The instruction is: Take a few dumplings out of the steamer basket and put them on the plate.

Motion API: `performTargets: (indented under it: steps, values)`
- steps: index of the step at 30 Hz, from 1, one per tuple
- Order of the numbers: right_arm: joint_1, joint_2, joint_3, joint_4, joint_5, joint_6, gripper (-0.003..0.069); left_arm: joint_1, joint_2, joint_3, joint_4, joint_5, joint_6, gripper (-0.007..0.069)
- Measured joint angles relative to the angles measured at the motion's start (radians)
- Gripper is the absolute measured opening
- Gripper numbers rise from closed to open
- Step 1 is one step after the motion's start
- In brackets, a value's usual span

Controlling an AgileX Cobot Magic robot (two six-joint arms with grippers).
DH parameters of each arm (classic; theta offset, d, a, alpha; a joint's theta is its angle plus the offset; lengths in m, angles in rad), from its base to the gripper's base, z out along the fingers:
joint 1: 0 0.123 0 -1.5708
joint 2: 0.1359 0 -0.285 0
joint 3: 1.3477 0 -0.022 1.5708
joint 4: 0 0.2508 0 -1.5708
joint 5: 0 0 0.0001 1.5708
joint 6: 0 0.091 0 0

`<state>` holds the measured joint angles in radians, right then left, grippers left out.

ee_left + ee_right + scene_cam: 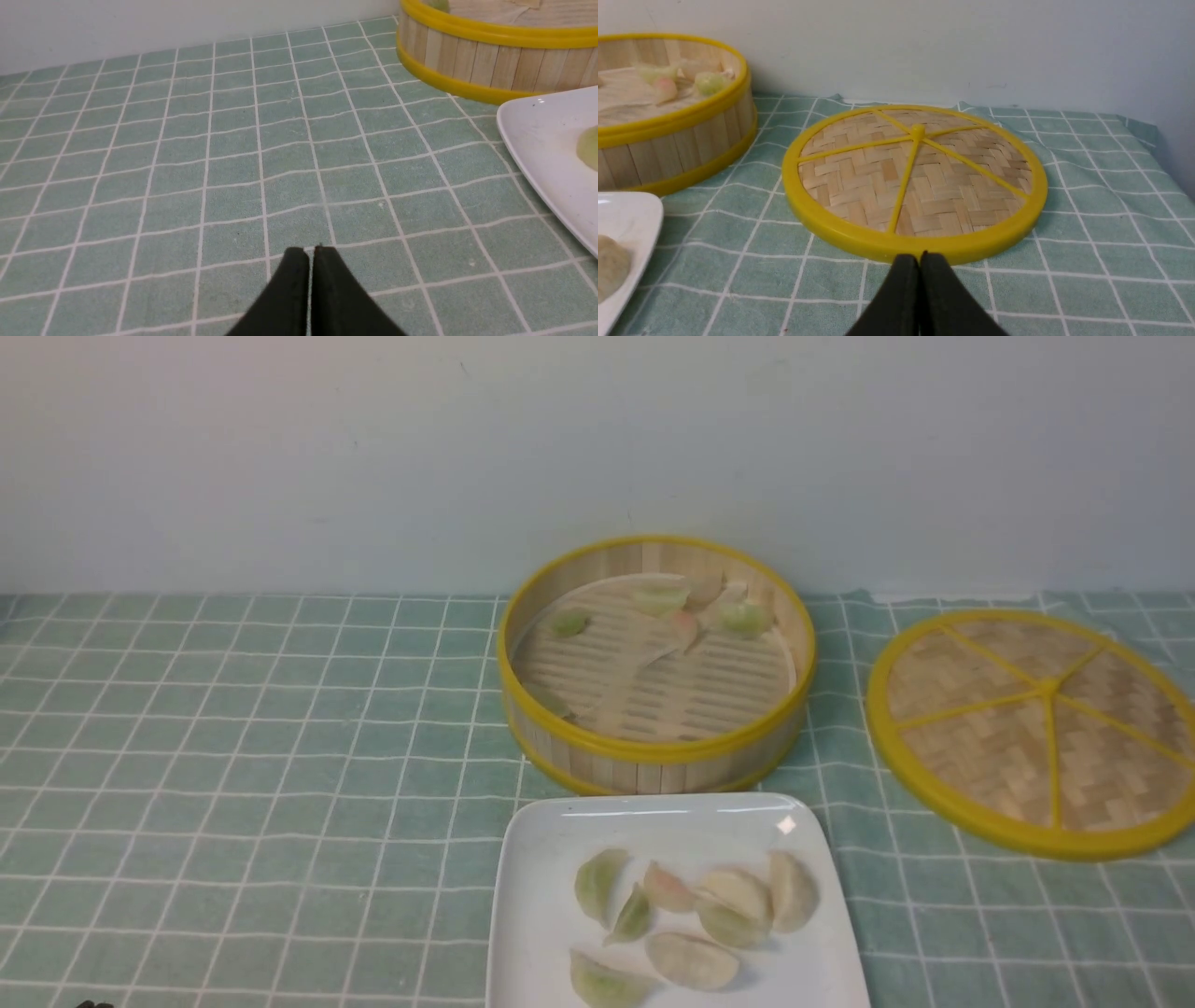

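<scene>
The steamer basket (653,761) stands at mid-table and holds several dumplings (744,618) near its far wall. The white plate (532,859) lies just in front of it with several dumplings (691,959) on it. My left gripper (310,249) is shut and empty, low over the cloth, left of the plate (537,140) and basket (467,60). My right gripper (920,255) is shut and empty, just in front of the lid's near rim. The basket (668,144) and plate (630,219) show at that view's edge. Neither gripper shows in the front view.
The flat woven yellow-rimmed lid (1036,728) lies to the right of the basket; it also shows in the right wrist view (915,186). A green checked cloth (233,756) covers the table. A pale wall (373,448) stands behind.
</scene>
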<state>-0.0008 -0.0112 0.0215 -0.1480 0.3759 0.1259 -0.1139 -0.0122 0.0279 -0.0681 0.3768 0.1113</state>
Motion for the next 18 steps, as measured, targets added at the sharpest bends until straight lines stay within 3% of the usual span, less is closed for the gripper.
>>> performTargets:
  steps: [9, 14, 18]
  values:
    - [0.000, 0.000, 0.000, 0.029, 0.000, -0.030, -0.0015, 0.000, 0.000, 0.000, 0.000, 0.000, 0.000, -0.0006]
    - [0.000, 0.000, 0.000, 0.157, -0.001, -0.206, -0.0015, 0.000, 0.000, 0.000, 0.000, 0.001, 0.000, -0.0006]
    - [0.000, -0.001, 0.000, 0.216, 0.001, -0.256, -0.0015, 0.000, 0.000, 0.000, 0.000, 0.001, 0.000, -0.0006]
